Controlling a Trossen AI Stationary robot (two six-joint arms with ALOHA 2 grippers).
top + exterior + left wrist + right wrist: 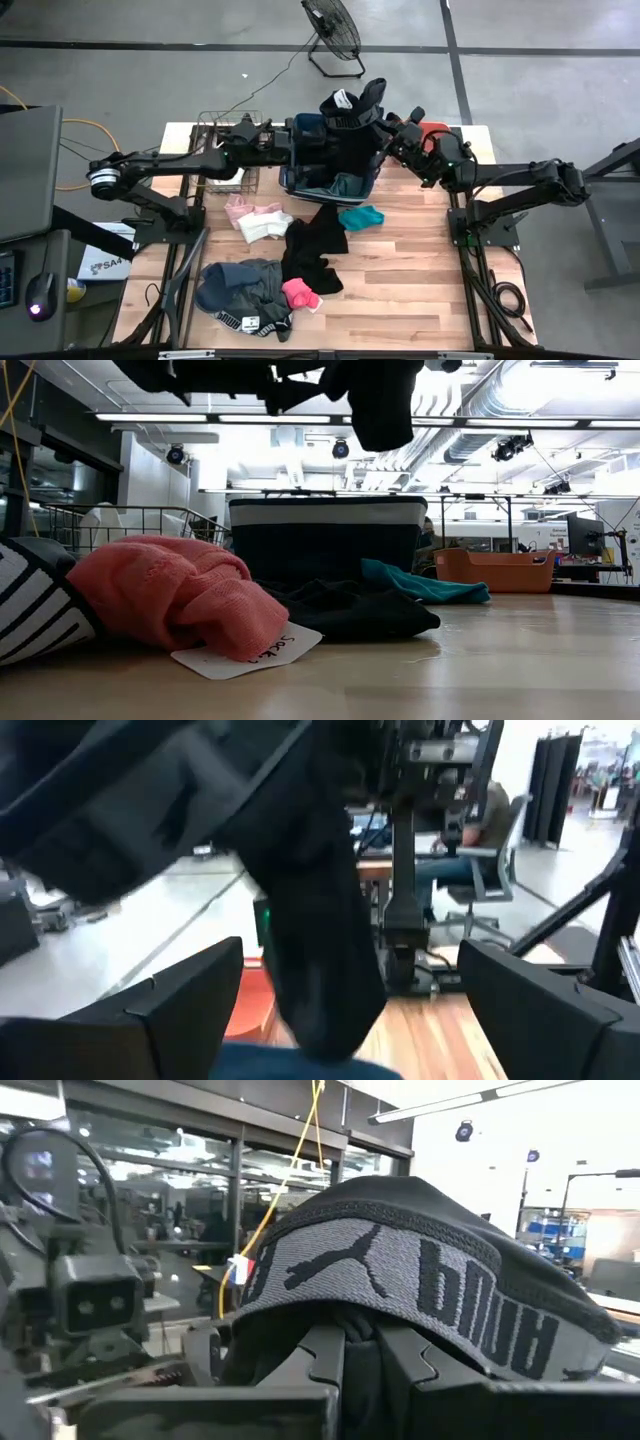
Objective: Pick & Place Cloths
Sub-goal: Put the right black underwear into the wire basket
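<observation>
My right hand (pixel 398 135) gripped the black garment (pixel 362 103) over the bin (pixel 330 170); left hand (pixel 285 140), at nine o'clock, stood released. Next: drop it in.

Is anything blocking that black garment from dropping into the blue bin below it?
Nothing visible. The black garment hangs from the right gripper, shut on its waistband, directly over the blue bin. The left gripper stands open beside it.

Blue fabric bin (pixel 330 180), wire basket (pixel 222 150), coral tub (pixel 497 569), fan (pixel 332 30)
</observation>
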